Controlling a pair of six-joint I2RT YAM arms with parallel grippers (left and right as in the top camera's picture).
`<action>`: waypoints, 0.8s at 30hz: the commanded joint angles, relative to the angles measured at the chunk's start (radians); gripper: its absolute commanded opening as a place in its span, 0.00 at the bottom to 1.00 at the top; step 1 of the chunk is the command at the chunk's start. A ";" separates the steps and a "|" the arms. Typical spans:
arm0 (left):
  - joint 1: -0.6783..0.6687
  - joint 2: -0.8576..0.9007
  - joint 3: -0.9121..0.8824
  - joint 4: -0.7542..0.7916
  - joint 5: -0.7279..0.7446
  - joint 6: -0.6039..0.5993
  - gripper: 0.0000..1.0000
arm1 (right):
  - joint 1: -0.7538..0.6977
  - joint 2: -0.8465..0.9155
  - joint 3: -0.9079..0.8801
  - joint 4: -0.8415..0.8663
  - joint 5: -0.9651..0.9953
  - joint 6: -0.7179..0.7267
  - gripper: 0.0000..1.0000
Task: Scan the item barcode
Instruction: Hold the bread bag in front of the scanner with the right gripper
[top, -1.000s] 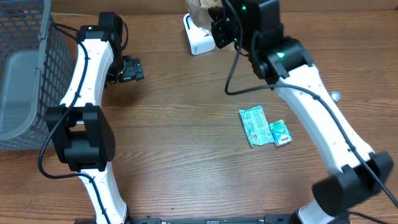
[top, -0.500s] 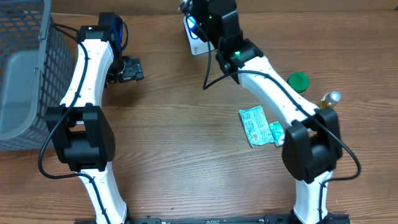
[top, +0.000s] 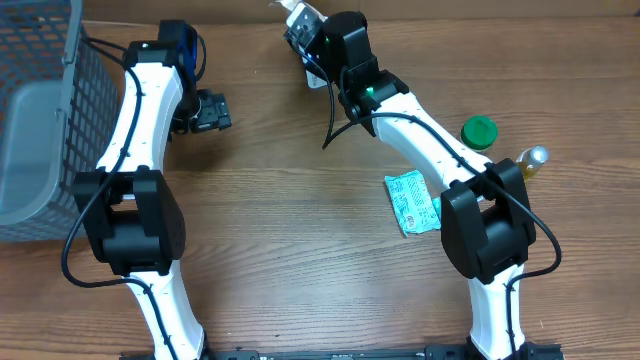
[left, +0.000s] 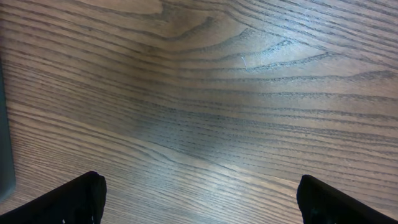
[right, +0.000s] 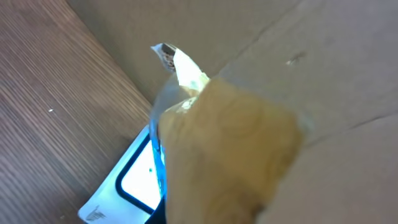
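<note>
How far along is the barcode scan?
Done: right gripper is shut on a clear-wrapped tan item, lifted off the table. In hand: it is held over the white scanner, whose window glows blue. To do: no read is visible; green packets lie on the table, left gripper open over the table.

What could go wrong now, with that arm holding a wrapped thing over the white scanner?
The right gripper holds the tan item in clear plastic wrap over the white scanner with a blue-lit window. Its printed tab points up, away from that window, so the scan may miss. The loose wrap might slip from the grip. The brown cardboard wall is close behind and could be brushed.
</note>
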 joint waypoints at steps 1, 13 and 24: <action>-0.001 -0.023 0.002 -0.002 -0.010 -0.014 1.00 | 0.002 -0.002 0.013 -0.005 -0.009 0.099 0.04; -0.001 -0.023 0.002 -0.002 -0.010 -0.014 1.00 | 0.004 -0.002 0.013 -0.116 -0.117 0.197 0.04; -0.001 -0.023 0.002 -0.002 -0.010 -0.014 1.00 | -0.005 -0.003 0.014 -0.070 -0.232 0.285 0.04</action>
